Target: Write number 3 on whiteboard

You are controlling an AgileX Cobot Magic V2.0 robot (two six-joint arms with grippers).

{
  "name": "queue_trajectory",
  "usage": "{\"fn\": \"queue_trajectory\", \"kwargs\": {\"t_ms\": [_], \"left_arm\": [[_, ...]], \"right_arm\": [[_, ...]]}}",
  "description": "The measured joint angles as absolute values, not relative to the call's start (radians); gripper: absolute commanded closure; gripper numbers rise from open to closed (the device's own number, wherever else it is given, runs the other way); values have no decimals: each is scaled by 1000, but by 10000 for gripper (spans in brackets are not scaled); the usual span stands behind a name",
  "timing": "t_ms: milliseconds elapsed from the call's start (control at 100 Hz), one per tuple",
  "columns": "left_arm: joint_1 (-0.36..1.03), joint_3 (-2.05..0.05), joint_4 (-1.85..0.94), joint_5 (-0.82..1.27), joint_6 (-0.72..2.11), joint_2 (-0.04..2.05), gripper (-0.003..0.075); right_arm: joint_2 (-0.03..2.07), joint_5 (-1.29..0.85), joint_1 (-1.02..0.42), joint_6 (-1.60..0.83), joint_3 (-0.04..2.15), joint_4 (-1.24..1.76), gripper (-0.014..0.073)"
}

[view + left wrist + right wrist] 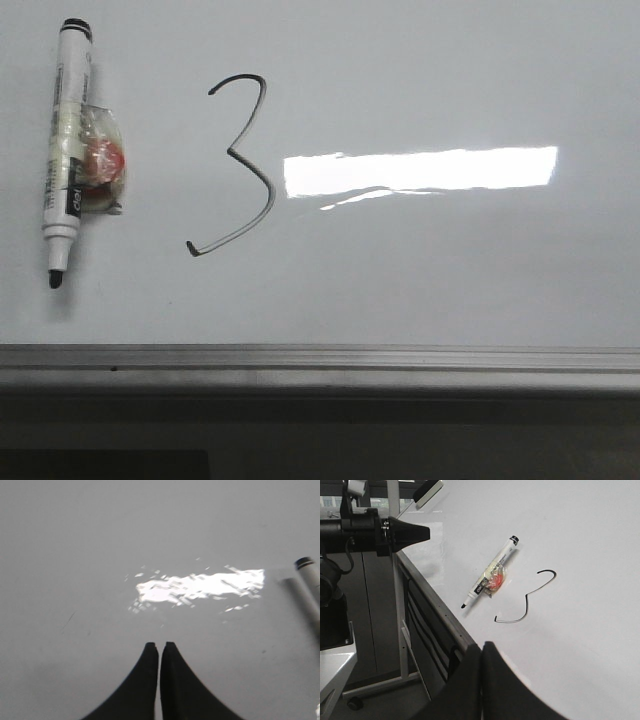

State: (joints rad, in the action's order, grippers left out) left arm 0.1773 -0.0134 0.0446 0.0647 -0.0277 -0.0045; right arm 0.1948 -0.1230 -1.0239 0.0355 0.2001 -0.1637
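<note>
So the marker pen (pixel 64 150) is lying flat on the whiteboard (pixel 450 270), far left in the front view, cap end away from the near edge, uncapped black tip pointing toward it. It's got a clear tape/plastic wad (pixel 100 160) w/ something reddish-orange inside stuck to its side, about mid-barrel. Nothing sits between the pen and the number 3 (pixel 236 165), which is just to the right of it, roughly center-left of the board, approx two-thirds as tall as the pen. Thin black stroke, angular top, long tail sweeping down-left. Right next to the 3's middle is a bright rectangular glare strip (pixel 420 170), just a light reflection, not ink. Grey metal edge strip (pixel 320 360) runs along the near side of the board.

Grippers: left gripper (pixel 159 647) hangs over bare board w/ its fingertips pressed practically together, nothing between them; the pen's cap end (pixel 307 572) is off to one side, well apart from it. Right gripper (pixel 481 650) is same deal, clenched w/ nothing in it, sitting over the board's near edge, well clear of pen and digit. From that view you can also see the left arm (pixel 375 530) off past the board edge.
</note>
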Motion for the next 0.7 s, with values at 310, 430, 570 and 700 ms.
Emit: {"fn": "queue_trajectory", "kwargs": {"t_ms": [310,430,570,700], "left_arm": [[65,5,9,282,-28,-6,741],[65,5,0,338,-28,-6,741],[65,5,0,338,-28,-6,741],[65,5,0,338,-28,-6,741]], "right_arm": [[195,-121,-1024,36,200,-164,648],[195,-121,-1024,36,200,-164,648],[195,-121,-1024,36,200,-164,648],[195,-121,-1024,36,200,-164,648]]}}
